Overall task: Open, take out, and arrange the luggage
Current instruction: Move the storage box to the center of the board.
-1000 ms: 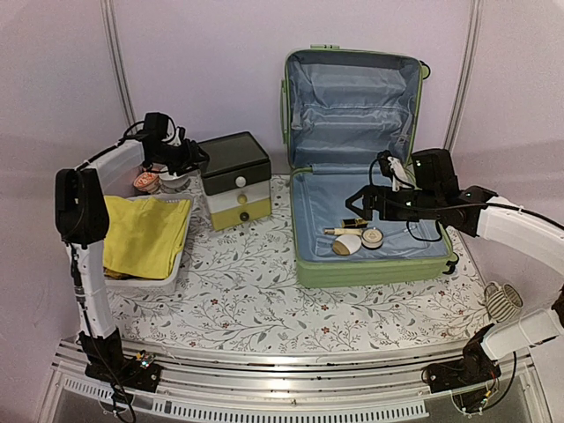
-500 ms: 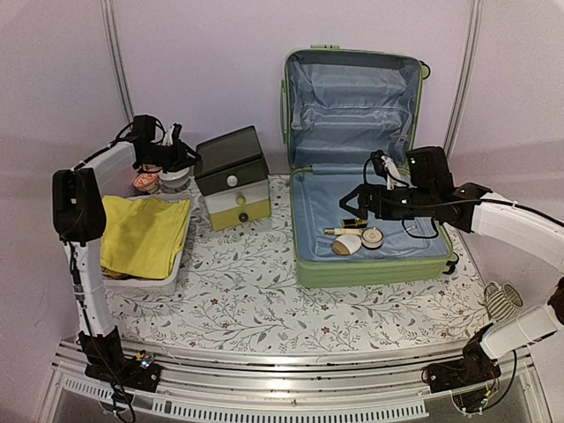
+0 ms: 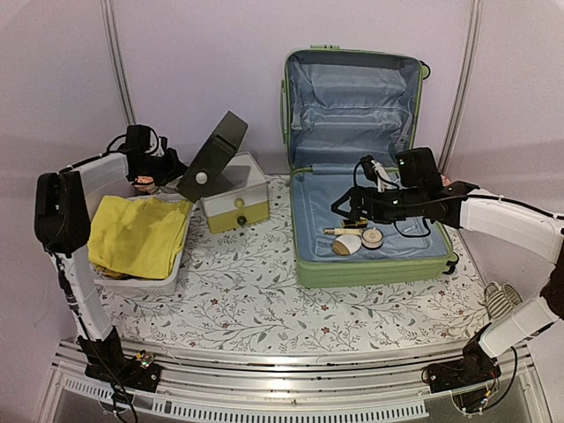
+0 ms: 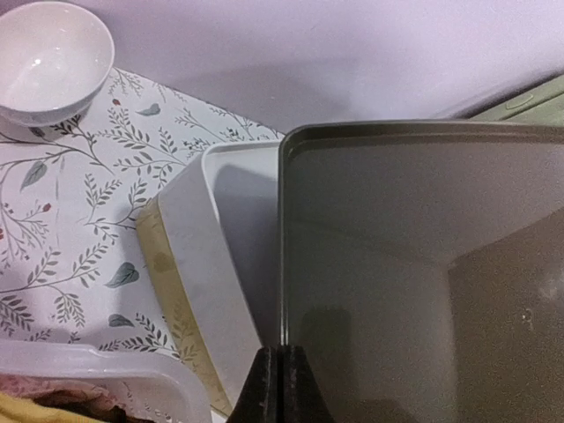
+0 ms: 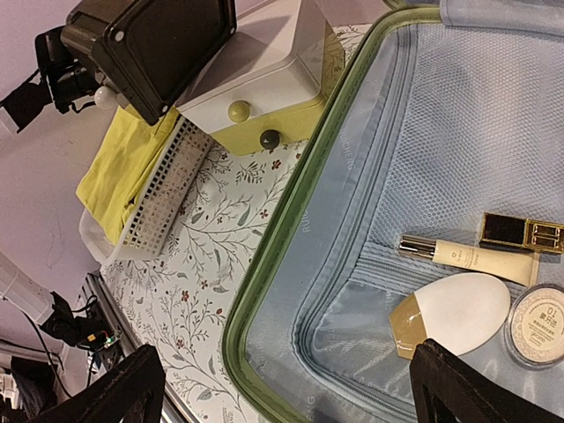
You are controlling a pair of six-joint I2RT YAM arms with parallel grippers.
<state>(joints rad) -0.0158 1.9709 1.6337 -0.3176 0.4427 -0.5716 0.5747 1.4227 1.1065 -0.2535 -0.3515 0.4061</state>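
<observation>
Green luggage open (lid upright) at the worktop's far right corner, right gripper spread wide above cosmetics, left gripper pinching tilted dark drawer

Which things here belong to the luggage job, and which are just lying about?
Job: luggage, open; in it a cream tube, black-and-gold case, white-and-gold oval container, round powder compact; probably the drawer box, whose dark lid the left hand pinches tilted up.
Lying about, seemingly: white bowl; mesh basket with yellow cloth.
</observation>
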